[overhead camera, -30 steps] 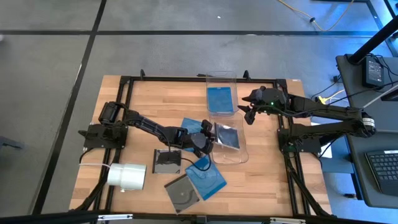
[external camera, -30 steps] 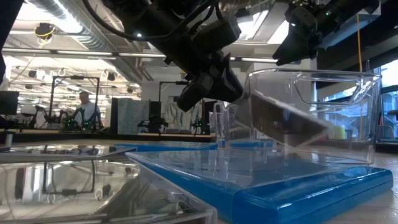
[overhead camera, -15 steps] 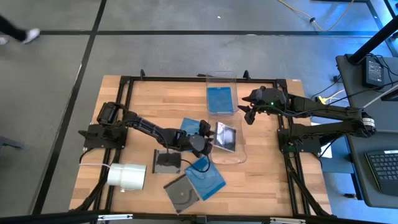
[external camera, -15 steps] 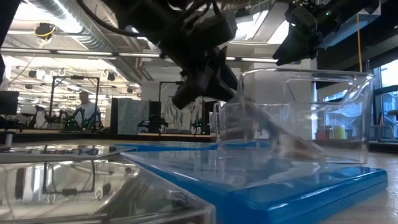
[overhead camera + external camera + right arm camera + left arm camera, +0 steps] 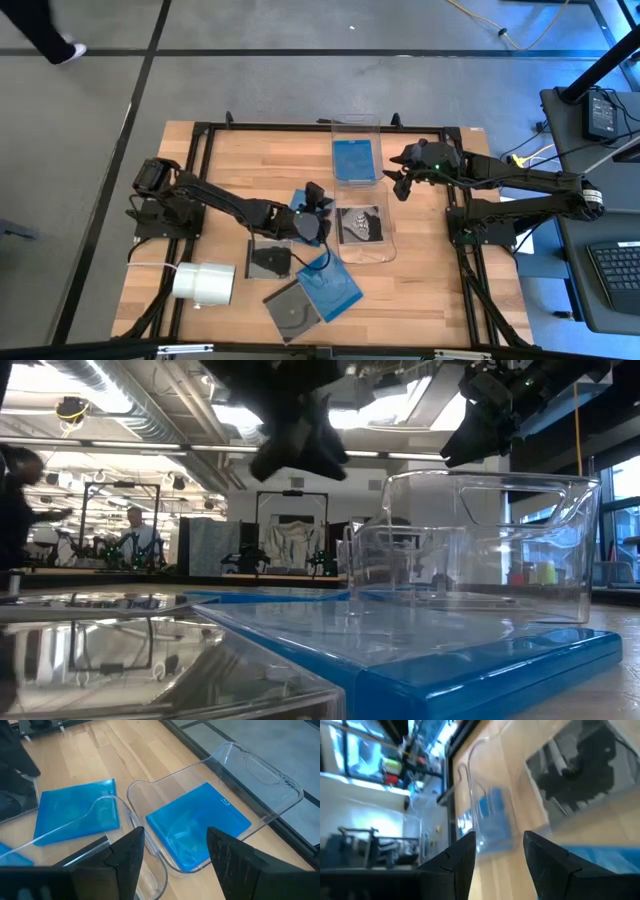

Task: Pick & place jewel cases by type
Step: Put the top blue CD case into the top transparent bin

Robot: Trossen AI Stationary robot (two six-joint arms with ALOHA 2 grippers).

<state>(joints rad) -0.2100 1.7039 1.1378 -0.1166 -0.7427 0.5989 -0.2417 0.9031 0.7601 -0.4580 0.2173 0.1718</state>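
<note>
A dark jewel case [image 5: 362, 224] lies flat on the floor of the near clear bin [image 5: 391, 250]. A blue jewel case [image 5: 355, 159] lies in the far clear bin [image 5: 356, 122]. My left gripper [image 5: 319, 196] hangs open just left of the near bin, above a blue case [image 5: 301, 203] on the table, with nothing between its fingers [image 5: 462, 857]. My right gripper [image 5: 400, 186] stands open in the air to the right of the two bins. More cases lie on the table: a dark one [image 5: 270, 260], a blue one [image 5: 331, 286] and a grey one [image 5: 291, 311].
A white roll [image 5: 205, 284] lies near the table's left front. The black frame rails [image 5: 205, 150] run along the table's sides. Bare wood shows at the far left and the near right of the table. A person walks on the floor beyond the far left corner.
My left gripper has let go of the dark case, then risen and drawn back toward the table's left, out of the near bin. The case, held tilted inside the bin a second ago, has dropped and now lies flat on the bin's floor.
</note>
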